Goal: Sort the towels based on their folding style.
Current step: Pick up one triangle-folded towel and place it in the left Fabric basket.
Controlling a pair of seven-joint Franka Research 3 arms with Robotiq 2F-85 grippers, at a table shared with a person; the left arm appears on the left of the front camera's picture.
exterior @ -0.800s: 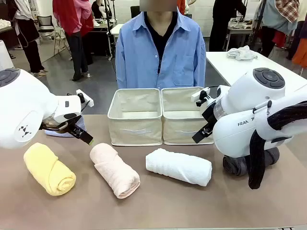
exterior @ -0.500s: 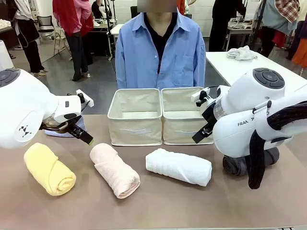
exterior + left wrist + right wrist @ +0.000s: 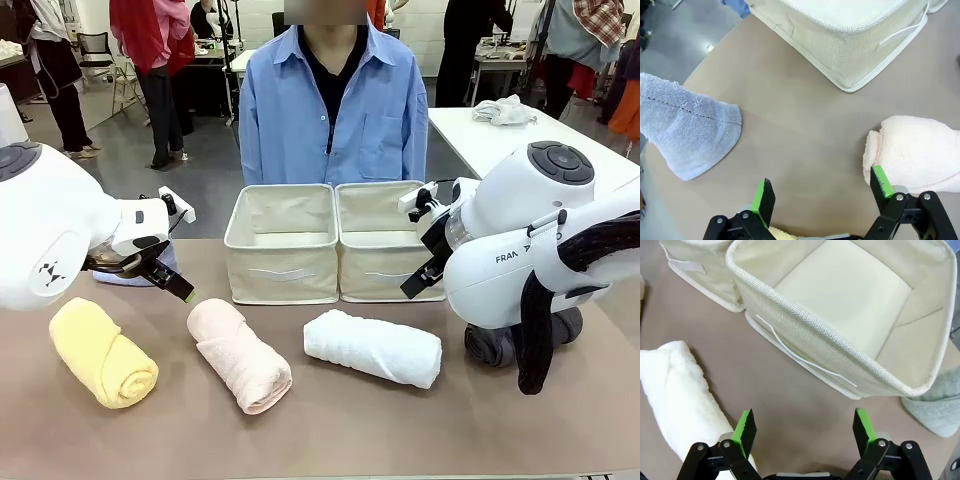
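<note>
Nothing has moved since the earlier frames: both arms, all the towels and the person stand as they did. Our left gripper (image 3: 822, 190) hangs with its jaws spread wide and nothing between them, over a bare patch of the brown surface (image 3: 330, 430). The pale pink rolled terry towel (image 3: 912, 150) lies just beside one green pad. The lavender-blue cone-shaped terry towel (image 3: 687, 132) sits farther out on the other side. The yellow rolled terry towel (image 3: 103, 353) lies near the front left, apart from the pink one. Our right gripper (image 3: 804, 431) is likewise spread and holds nothing, above the surface in front of the right beige fabric bin (image 3: 840, 357). The white rolled terry towel (image 3: 677, 395) lies beside one of its fingers, and the grey-green terry towel (image 3: 935, 407) shows past the bin's far corner. The left beige fabric bin (image 3: 282, 270) touches the right one, side by side at the middle. The dark grey rolled terry towel (image 3: 490, 345) lies at the right, partly hidden behind our right arm. A person in a blue shirt (image 3: 335, 110) stands behind the bins.
</note>
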